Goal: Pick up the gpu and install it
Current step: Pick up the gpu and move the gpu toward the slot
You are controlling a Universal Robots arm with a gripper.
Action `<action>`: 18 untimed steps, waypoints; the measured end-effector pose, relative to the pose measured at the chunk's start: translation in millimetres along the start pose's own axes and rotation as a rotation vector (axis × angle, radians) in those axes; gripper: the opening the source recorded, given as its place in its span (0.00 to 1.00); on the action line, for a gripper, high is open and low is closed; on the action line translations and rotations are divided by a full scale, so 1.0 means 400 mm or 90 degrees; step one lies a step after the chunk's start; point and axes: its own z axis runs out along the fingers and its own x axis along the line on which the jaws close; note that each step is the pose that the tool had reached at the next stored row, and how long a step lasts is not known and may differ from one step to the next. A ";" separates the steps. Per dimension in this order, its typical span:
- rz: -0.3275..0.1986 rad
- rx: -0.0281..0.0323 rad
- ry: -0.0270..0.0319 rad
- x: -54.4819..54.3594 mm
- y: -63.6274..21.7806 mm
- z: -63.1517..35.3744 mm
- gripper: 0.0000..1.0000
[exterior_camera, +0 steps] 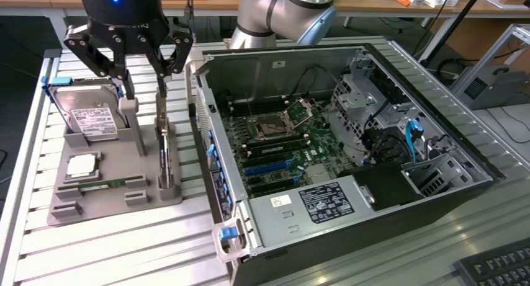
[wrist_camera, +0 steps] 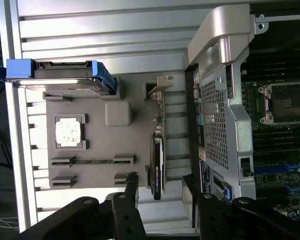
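The gpu (exterior_camera: 164, 151) stands on its long edge in a slot of the grey parts holder (exterior_camera: 108, 202), along the holder's side nearest the computer case. In the wrist view I look down on the gpu (wrist_camera: 159, 157) edge-on, its silver bracket (wrist_camera: 161, 89) at the far end. My gripper (exterior_camera: 146, 109) hangs just above the card. In the wrist view the gripper (wrist_camera: 160, 184) is open, one finger on each side of the card's near end, with a gap on both sides. It holds nothing.
The holder also carries a silver hard drive in a blue caddy (exterior_camera: 89, 117), a square processor (exterior_camera: 81, 166) and a narrow memory stick (exterior_camera: 103, 185). The open computer case (exterior_camera: 273, 211) lies right beside the holder, its motherboard (exterior_camera: 286, 140) exposed. A keyboard (exterior_camera: 497, 267) sits at the front right.
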 end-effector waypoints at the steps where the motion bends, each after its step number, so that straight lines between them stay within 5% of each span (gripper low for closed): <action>1: 0.000 0.0000 0.0000 0.000 0.000 0.001 0.48; 18: 0.000 -0.0001 -0.0001 0.000 -0.001 0.011 0.48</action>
